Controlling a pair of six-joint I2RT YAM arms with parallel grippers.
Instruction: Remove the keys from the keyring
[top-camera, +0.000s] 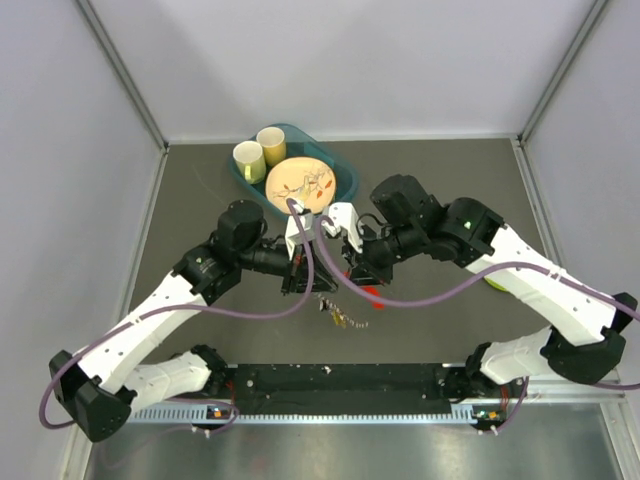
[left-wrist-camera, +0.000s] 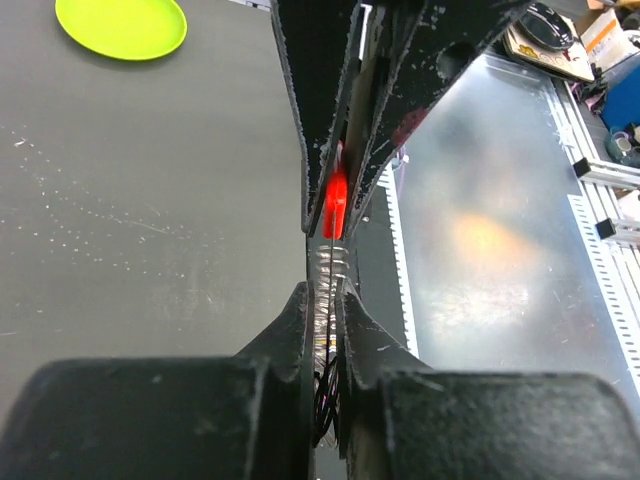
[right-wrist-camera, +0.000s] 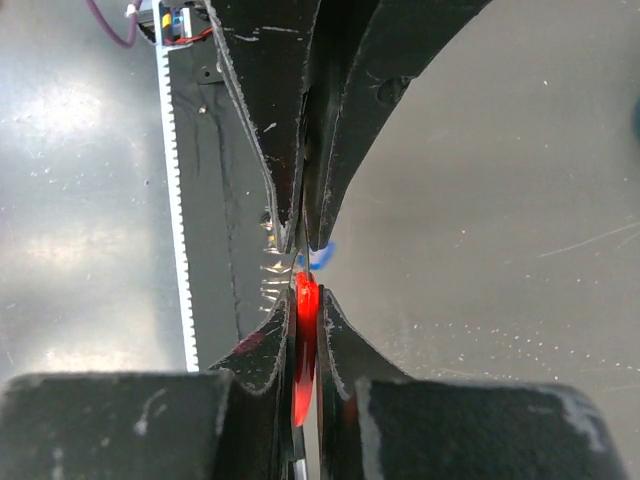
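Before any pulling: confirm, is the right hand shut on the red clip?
Yes, the right hand pinches the red clip between its fingers.

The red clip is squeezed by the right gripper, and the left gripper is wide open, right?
The right gripper does squeeze the red clip, but the left gripper is not open: the left wrist view shows it pinched shut on the keyring's silvery metal.
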